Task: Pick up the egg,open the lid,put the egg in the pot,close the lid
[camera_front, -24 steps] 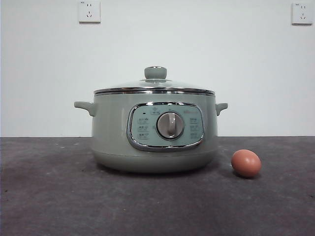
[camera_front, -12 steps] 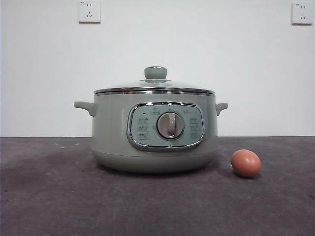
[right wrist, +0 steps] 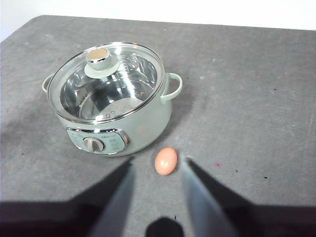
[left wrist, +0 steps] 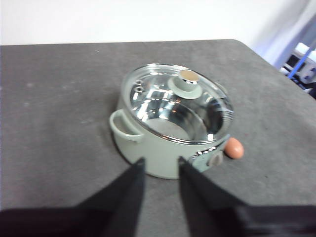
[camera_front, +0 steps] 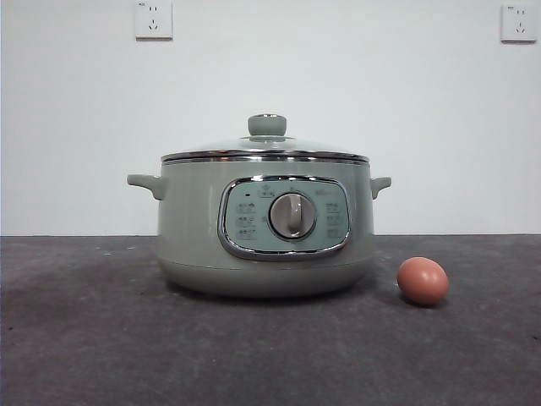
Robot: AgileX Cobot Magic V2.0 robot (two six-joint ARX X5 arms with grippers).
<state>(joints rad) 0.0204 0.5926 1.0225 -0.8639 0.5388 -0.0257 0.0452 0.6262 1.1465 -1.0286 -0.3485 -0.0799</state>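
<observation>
The pale green pot (camera_front: 266, 228) stands mid-table with its glass lid (camera_front: 265, 148) shut on it; the green knob (camera_front: 267, 125) is on top. The reddish-brown egg (camera_front: 423, 281) lies on the table just right of the pot's base. In the left wrist view the pot (left wrist: 163, 148), lid (left wrist: 173, 106) and egg (left wrist: 234, 148) lie well beyond my open left gripper (left wrist: 160, 165). In the right wrist view my open right gripper (right wrist: 157, 170) hovers high above, the egg (right wrist: 166, 161) showing between its jaws, beside the pot (right wrist: 143, 126) and lid (right wrist: 106, 81). No gripper shows in the front view.
The dark grey table (camera_front: 101, 338) runs to a white wall with two sockets (camera_front: 153, 19). The table's far edge and corner show in the left wrist view (left wrist: 242, 44).
</observation>
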